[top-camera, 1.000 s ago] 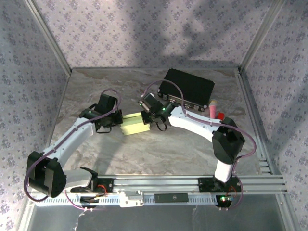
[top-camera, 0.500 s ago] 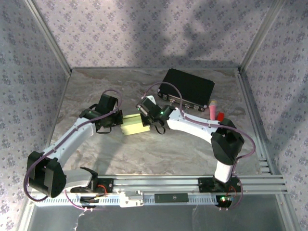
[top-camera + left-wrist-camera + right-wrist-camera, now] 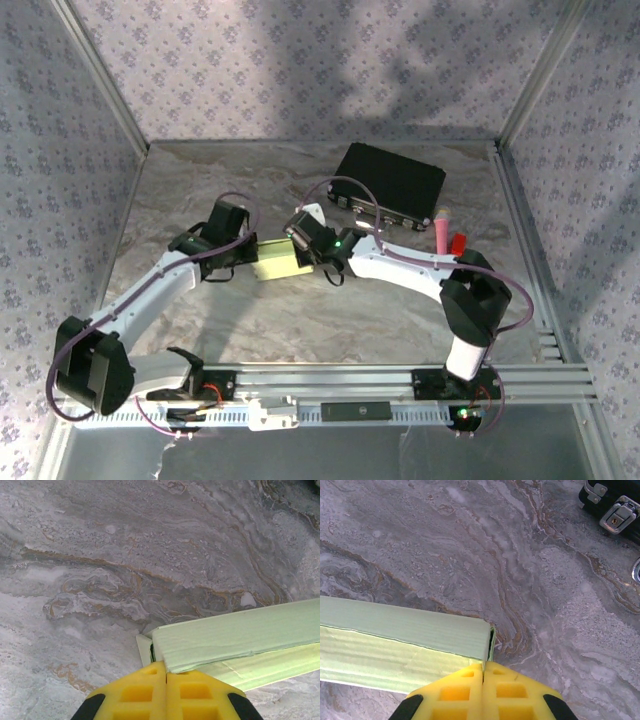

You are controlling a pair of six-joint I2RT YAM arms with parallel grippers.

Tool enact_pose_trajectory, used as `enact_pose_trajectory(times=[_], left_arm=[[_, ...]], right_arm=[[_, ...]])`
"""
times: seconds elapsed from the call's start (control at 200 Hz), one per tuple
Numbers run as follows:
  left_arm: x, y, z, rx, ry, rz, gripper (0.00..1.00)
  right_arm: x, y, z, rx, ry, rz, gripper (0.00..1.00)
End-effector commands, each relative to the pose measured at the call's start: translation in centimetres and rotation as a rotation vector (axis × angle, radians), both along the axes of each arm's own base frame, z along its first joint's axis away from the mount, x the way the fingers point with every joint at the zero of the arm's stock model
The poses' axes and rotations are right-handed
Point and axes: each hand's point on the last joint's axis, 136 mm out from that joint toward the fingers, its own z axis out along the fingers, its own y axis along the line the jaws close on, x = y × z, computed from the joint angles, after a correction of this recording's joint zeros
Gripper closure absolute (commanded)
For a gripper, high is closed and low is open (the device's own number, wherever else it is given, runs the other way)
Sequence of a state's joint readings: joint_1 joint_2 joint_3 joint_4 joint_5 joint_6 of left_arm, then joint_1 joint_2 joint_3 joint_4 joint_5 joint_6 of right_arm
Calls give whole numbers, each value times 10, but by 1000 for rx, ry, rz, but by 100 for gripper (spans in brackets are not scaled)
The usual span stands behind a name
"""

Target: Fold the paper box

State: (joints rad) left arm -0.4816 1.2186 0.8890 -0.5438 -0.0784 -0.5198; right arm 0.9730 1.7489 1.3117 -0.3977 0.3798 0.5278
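Centrally above the table, the paper box was found held up between the two grippers. The left gripper was closed, its yellow pads pinched together on a corner at one end of the box. The right gripper was likewise clamped on the thin flap edge at the opposite end. A black case was noted well behind.

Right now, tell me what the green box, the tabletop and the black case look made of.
Paper box: thin matte card, going by its faint ribbing and creased edges. Tabletop: marble-look veining, probably a printed sheet. Black case: dark hard shell, likely plastic, with shiny metal latches.
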Motion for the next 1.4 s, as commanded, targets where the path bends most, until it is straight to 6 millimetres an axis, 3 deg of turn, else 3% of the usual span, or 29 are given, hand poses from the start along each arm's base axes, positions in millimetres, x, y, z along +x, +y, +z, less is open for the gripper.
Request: enact_pose_trajectory(times=[0.0, 0.24, 0.51, 0.665, 0.924, 1.139, 1.214, 1.319, 1.394], left_arm=[[-5, -10, 0, -21, -28, -51, 100], [-12, -7, -3, -14, -85, -49, 100], [-21, -3, -22, 38, -109, -52, 100], [-23, 0, -26, 61, -120, -45, 100], [-24, 4, -18, 73, -149, -34, 100], [-23, 1, -17, 78, -155, -40, 100], [-23, 0, -18, 80, -151, -44, 100], [-23, -1, -17, 81, -153, -45, 100], [-22, -1, -16, 82, -154, -41, 100]], right_arm=[[-12, 6, -2, 16, 2, 30, 100], [-17, 3, -8, 9, -26, 32, 100], [-20, 1, -15, -8, -14, 28, 100], [-23, 1, -4, 7, -15, 27, 100], [-33, -4, 37, 89, -35, 33, 64], [-34, -15, 70, 225, -48, -6, 54], [-20, -22, 74, 295, -21, -65, 57], [1, -23, 73, 370, 4, -92, 75], [10, -21, 64, 378, 28, -99, 81]])
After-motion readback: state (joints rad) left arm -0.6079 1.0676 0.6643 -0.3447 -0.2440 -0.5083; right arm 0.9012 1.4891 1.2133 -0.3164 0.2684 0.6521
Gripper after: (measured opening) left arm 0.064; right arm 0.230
